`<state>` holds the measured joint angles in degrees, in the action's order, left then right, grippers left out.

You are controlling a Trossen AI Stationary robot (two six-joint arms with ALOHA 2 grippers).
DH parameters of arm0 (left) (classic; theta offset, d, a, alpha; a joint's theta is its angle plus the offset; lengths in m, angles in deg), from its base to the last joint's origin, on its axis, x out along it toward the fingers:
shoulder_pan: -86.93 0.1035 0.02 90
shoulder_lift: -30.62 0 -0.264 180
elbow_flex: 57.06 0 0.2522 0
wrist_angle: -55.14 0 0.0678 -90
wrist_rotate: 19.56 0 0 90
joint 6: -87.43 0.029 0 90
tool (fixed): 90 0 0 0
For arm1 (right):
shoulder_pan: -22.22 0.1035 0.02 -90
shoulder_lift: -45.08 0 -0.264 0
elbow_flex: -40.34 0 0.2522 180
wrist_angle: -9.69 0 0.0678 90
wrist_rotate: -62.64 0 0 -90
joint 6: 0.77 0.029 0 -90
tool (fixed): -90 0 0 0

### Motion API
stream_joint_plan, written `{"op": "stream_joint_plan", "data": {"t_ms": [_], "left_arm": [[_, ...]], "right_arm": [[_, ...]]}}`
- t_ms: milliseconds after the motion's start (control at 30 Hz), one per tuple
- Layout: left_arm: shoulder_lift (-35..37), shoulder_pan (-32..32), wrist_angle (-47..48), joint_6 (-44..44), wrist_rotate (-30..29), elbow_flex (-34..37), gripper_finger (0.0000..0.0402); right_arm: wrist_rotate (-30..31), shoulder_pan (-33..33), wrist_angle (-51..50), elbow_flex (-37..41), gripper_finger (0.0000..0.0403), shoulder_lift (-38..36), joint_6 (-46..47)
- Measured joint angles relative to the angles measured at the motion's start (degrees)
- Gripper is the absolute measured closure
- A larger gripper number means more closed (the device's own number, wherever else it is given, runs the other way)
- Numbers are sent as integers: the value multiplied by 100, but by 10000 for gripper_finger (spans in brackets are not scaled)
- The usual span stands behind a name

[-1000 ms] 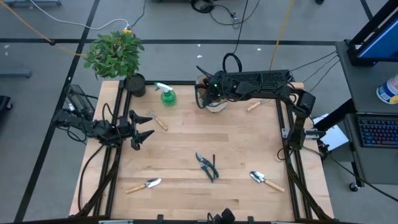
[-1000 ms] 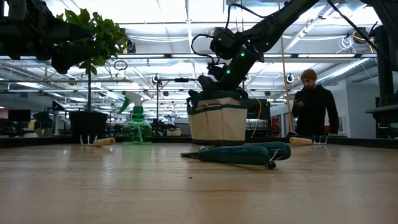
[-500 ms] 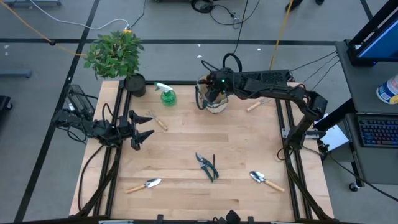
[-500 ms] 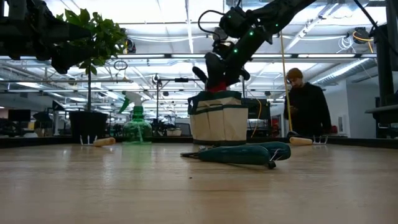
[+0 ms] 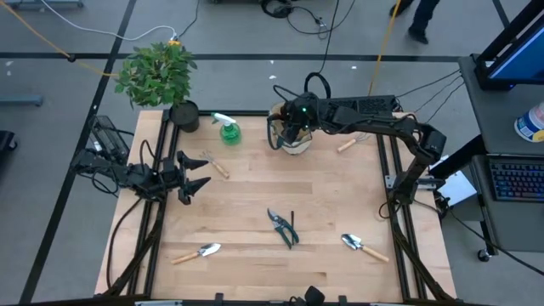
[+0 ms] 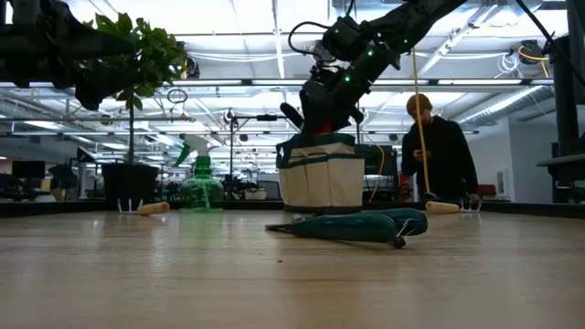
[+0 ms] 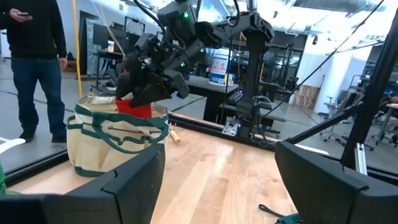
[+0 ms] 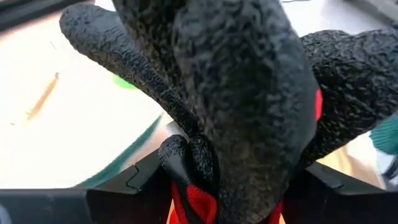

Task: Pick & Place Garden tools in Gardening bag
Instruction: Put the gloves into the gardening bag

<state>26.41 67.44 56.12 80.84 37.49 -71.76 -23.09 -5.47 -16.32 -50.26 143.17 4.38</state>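
Note:
The beige gardening bag (image 5: 291, 144) with green trim (image 6: 320, 178) stands at the table's far edge. My right gripper (image 5: 289, 127) hovers just over its mouth, slanting down, shut on the red-black gloves (image 8: 249, 93). My left gripper (image 5: 194, 174) waits open at the left edge with nothing between its fingers. Dark pruning shears (image 5: 283, 225) lie flat at mid-table. A trowel (image 5: 197, 252) lies near left and another (image 5: 361, 246) near right. A fork (image 5: 214, 164) lies by my left gripper. The green spray bottle (image 5: 228, 127) stands left of the bag. My right gripper pinches the gloves between its two fingers at their red cuff part (image 8: 193, 199), coming slanting down from the table's right. The black glove fingers (image 6: 291, 111) stick out past the gripper. The red part (image 7: 134, 106) hangs down to the bag's mouth; whether it touches the bag, I cannot tell.
A leafy plant (image 5: 157, 72) in a black pot stands at the far left corner. Another wooden-handled tool (image 5: 346, 144) lies right of the bag. A person (image 6: 439, 155) walks beyond the table's far edge. Bare wood lies between the bag and the shears.
My right gripper has risen from the bag's mouth and rolled, still shut on the gloves, which have come up with it. The person behind the table has walked on.

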Motion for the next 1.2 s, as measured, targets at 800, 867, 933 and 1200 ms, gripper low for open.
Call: {"op": "stream_joint_plan", "data": {"t_ms": [800, 867, 933, 1200], "left_arm": [[0, 0, -83, 20, 0, 0, 92], [0, -2, -83, 28, 0, -1, 92], [0, -2, -83, 31, 0, 0, 92], [0, 0, -81, 40, -5, 0, 92]], "right_arm": [[12, -33, -88, 0, 183, -4, -143], [13, -65, -149, 0, 171, -4, -152], [14, -92, -215, 0, 154, -4, -154], [2, -122, -262, 0, 58, -4, -151]]}}
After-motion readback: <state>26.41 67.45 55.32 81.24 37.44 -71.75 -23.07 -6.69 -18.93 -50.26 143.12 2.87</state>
